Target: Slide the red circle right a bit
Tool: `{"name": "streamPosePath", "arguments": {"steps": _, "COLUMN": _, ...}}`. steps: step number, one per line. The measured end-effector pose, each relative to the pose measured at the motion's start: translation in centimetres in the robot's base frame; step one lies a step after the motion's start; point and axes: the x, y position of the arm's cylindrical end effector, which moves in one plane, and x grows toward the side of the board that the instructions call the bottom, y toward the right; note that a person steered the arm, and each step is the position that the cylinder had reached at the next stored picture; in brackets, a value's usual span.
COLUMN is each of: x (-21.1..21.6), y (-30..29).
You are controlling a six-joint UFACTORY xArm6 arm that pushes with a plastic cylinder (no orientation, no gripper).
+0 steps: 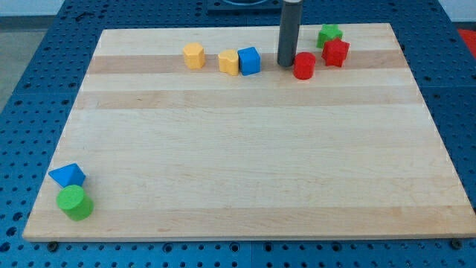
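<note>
The red circle, a short red cylinder, stands near the view's top, right of centre on the wooden board. My tip is on the board just to the left of the red circle, touching or almost touching its side. A red star-shaped block lies just to the right of and above the red circle, with a small gap between them. A green star-shaped block lies above the red star.
A blue cube and a yellow block touch each other left of my tip. A yellow hexagon-like block lies further left. A blue triangle and a green circle sit at the bottom left corner.
</note>
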Motion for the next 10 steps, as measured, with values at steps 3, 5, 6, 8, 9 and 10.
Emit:
{"name": "streamPosePath", "arguments": {"steps": 3, "x": 2.9, "y": -0.1}}
{"name": "streamPosePath", "arguments": {"steps": 5, "x": 2.0, "y": -1.3}}
{"name": "streamPosePath", "arguments": {"steps": 6, "x": 1.3, "y": -0.7}}
{"name": "streamPosePath", "arguments": {"steps": 8, "x": 1.5, "y": 2.0}}
{"name": "streamPosePath", "arguments": {"steps": 9, "x": 1.8, "y": 2.4}}
{"name": "streamPosePath", "arguments": {"steps": 10, "x": 1.8, "y": 3.3}}
